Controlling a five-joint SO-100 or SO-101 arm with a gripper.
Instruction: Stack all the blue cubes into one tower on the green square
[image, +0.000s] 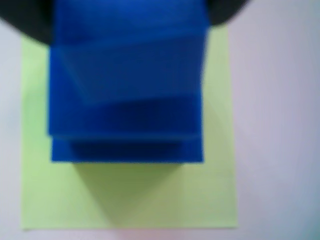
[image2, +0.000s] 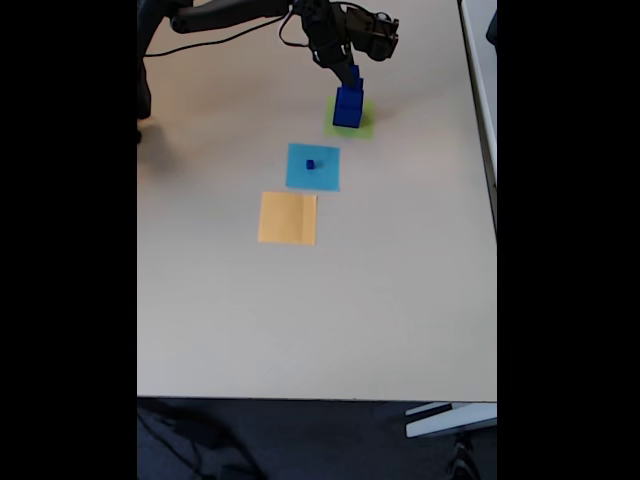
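A tower (image2: 348, 100) of three dark blue cubes stands on the green square (image2: 365, 125). In the wrist view the blurred stack (image: 127, 115) covers the upper middle of the green square (image: 125, 200). My gripper (image2: 353, 72) is at the tower's top. Its dark fingers (image: 30, 20) press against both sides of the topmost cube (image: 130, 30), so it is shut on that cube. A tiny blue cube (image2: 310, 164) sits apart on the light-blue square.
The light-blue paper square (image2: 313, 178) lies below left of the green one in the fixed view, and an orange square (image2: 288, 218) lies below that. The arm and its cables (image2: 230, 25) run along the table's top edge. Bare table spreads below and to the right.
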